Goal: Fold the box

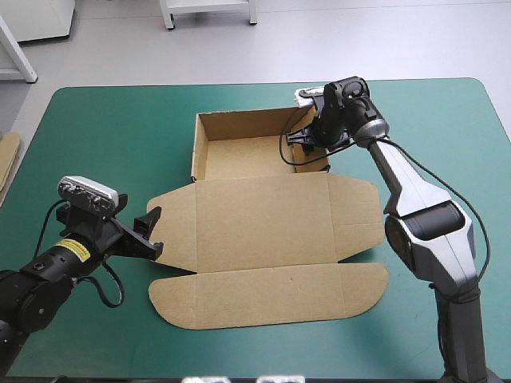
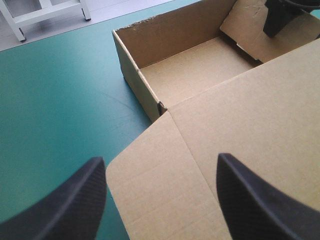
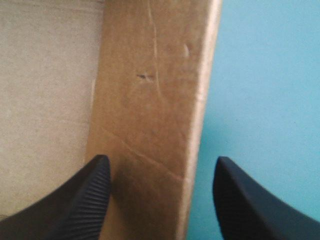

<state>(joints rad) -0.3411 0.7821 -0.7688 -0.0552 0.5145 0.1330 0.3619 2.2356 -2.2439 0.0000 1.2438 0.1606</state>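
While an edge of more brown board [image 1: 8,159] is showing beside the left rim of the teal-green cover [image 1: 120,128], the left gripper [image 1: 153,233] is hovering well above that cover, its black fingers [image 2: 65,205] spread wide and holding nothing. The box [image 1: 271,231] is lying just ahead of it. The rounded side flap [image 2: 150,200] of the flat lid is reaching into the gap between its fingertips, and the open tray [image 2: 195,70] is standing farther ahead. The right gripper [image 1: 313,142] is pointing down at the tray's right wall [image 3: 150,100]. Its fingers are standing well apart and are straddling the wall without clamping it. One finger [image 3: 75,200] is hanging inside the tray and the other [image 3: 250,200] is over bare cover outside.
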